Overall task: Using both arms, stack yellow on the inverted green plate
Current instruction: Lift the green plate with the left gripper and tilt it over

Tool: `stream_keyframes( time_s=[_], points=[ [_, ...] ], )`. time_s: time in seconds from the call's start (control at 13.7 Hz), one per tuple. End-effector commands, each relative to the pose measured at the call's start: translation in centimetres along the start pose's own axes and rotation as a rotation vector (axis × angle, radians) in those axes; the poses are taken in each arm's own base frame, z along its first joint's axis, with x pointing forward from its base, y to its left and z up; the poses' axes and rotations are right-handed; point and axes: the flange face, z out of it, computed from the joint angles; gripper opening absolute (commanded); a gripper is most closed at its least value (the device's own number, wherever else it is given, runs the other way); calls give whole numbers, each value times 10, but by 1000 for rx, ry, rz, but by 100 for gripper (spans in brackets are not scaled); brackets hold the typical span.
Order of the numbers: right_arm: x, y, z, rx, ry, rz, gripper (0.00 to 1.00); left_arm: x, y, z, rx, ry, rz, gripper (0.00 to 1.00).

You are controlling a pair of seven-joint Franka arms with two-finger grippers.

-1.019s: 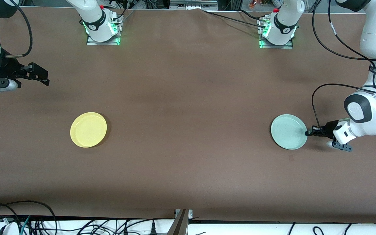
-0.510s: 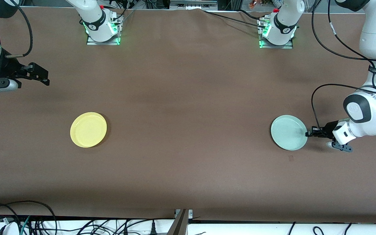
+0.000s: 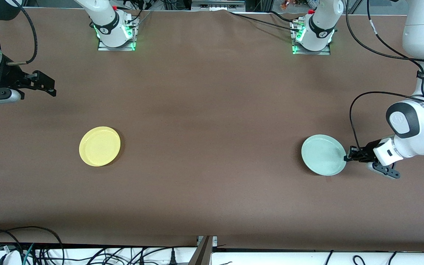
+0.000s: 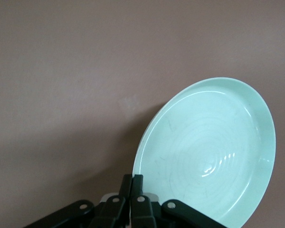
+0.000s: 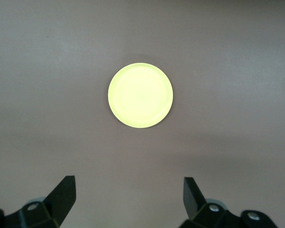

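The left gripper (image 3: 347, 158) pinches the green plate's (image 3: 322, 154) rim above the table and may drop it, while the right gripper (image 3: 44, 85) waits open above the yellow plate (image 3: 99, 146).

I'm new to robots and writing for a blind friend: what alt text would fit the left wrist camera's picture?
The left gripper, shut, pinches the rim of a pale mint-green plate, which is tilted with its hollow side toward the camera and held up off the brown table. Nothing else shows in this view.
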Motion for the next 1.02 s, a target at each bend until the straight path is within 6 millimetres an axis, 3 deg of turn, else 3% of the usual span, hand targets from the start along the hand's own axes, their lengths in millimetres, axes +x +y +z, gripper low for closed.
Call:
stream_keyframes(
  time_s=[0.0, 0.22, 0.44, 0.73, 0.95],
  points=[
    [2, -1, -5, -12, -4, -3, 100, 33, 36, -25, 82, 10, 106, 0],
    [2, 1, -4, -9, -7, 4, 100, 67, 80, -39, 179, 23, 227, 0],
    [2, 1, -4, -9, -5, 4, 100, 93, 134, -33, 315, 66, 397, 0],
    [2, 2, -2, -7, -10, 9, 100, 114, 219, -19, 481, 95, 548, 0],
    [2, 2, -3, -7, -7, 9, 100, 119, 277, -6, 610, 100, 673, 0]
  ],
)
